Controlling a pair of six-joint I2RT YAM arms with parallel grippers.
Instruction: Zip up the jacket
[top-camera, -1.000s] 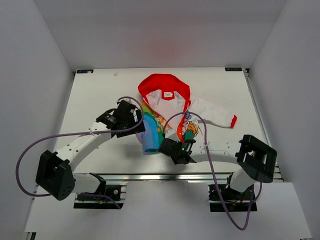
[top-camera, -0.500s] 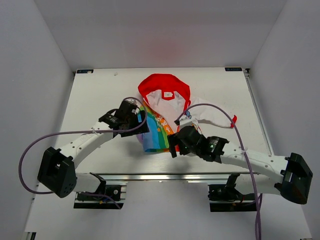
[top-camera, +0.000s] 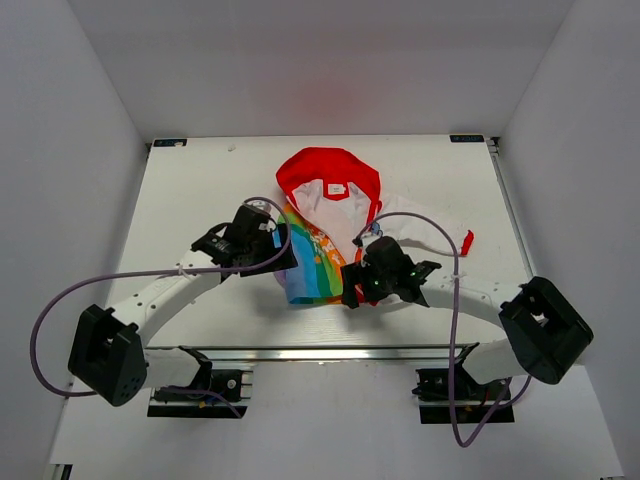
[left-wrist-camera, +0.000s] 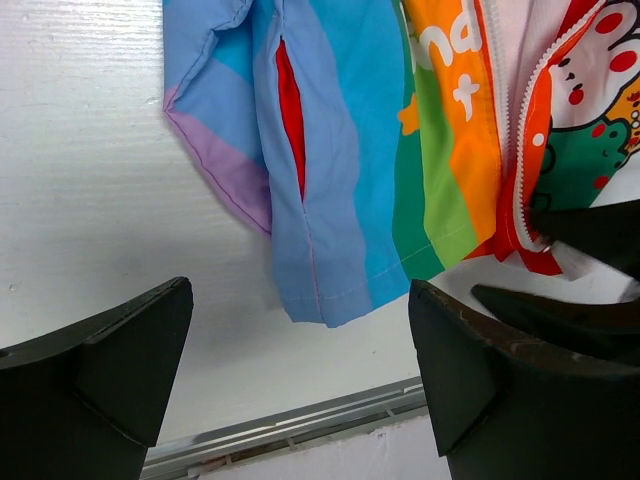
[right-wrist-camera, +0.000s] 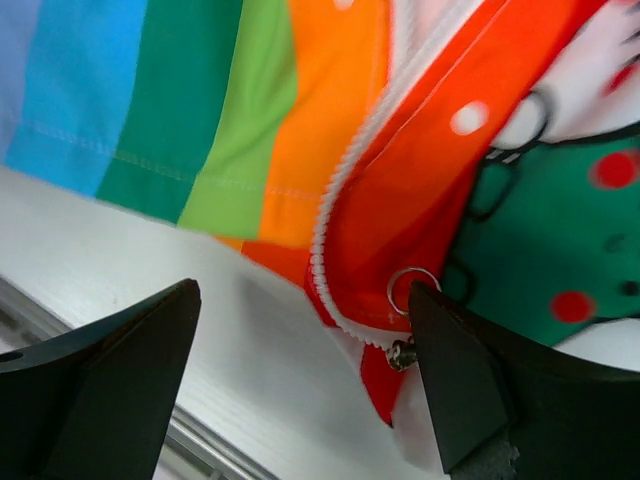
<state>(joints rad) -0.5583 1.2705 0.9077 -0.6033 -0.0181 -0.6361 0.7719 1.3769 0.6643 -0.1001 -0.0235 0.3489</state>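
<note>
a white surface (top-camera: 200, 190) fills the middle of the top view, boxed in by plain white walls: a back wall (top-camera: 320, 60), a left wall (top-camera: 60, 200) and a right wall (top-camera: 590, 180). a faint pink glow (top-camera: 325, 100) tints the back wall just above the far edge. a small black bracket (top-camera: 168, 143) sits at the far left corner, and a second bracket (top-camera: 466, 138) at the far right. a metal rail (top-camera: 330, 352) runs along the near edge, and a side rail (top-camera: 518, 235) lines the right edge. below the near rail lies a white board (top-camera: 320, 445). the light is soft and even, with faint shadows. up close the surface paint shows fine streaks.
</note>
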